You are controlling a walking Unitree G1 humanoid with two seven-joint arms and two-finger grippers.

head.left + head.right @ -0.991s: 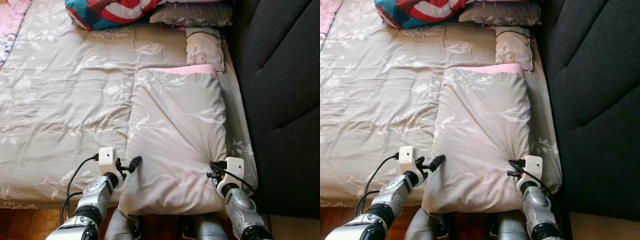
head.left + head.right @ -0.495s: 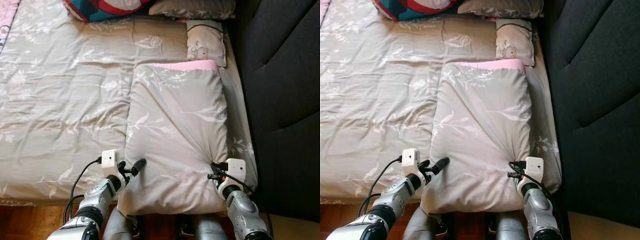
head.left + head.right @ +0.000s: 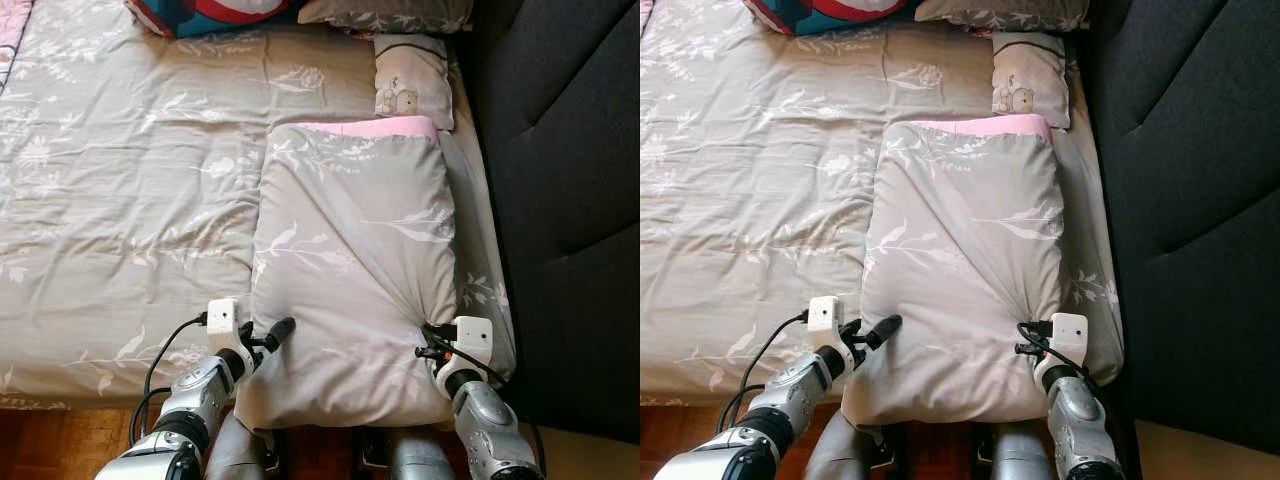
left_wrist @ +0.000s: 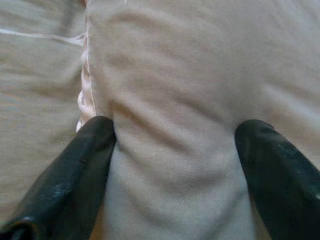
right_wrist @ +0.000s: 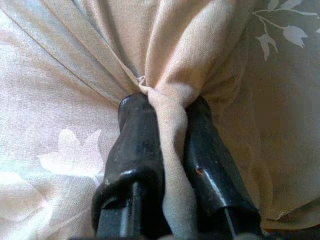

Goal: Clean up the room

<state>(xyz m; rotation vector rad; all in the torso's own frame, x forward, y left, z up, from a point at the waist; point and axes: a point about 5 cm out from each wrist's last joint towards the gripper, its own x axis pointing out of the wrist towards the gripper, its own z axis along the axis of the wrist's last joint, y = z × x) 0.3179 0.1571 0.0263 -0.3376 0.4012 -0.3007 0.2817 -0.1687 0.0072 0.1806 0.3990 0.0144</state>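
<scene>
A folded grey floral duvet (image 3: 350, 270) with a pink edge lies on the right part of the bed (image 3: 120, 200), its near end hanging over the bed's front edge. At that near end's left corner my left gripper (image 3: 268, 338) is open. Its two black fingers (image 4: 75, 165) straddle the duvet's edge with cloth between them. At the right side of the near end my right gripper (image 3: 428, 338) is shut on a bunched pinch of the duvet's cloth (image 5: 167, 90), and folds radiate from the pinch.
A small bear-print pillow (image 3: 410, 85) lies beyond the folded duvet. A colourful pillow (image 3: 200, 12) and a grey pillow (image 3: 385, 12) sit at the far end. A dark padded wall (image 3: 560, 200) runs along the right. Wooden floor (image 3: 60, 440) shows below the bed's front edge.
The view has shifted a little over the bed. My left gripper has edged slightly right along the duvet's corner. The right gripper keeps its pinch of cloth.
</scene>
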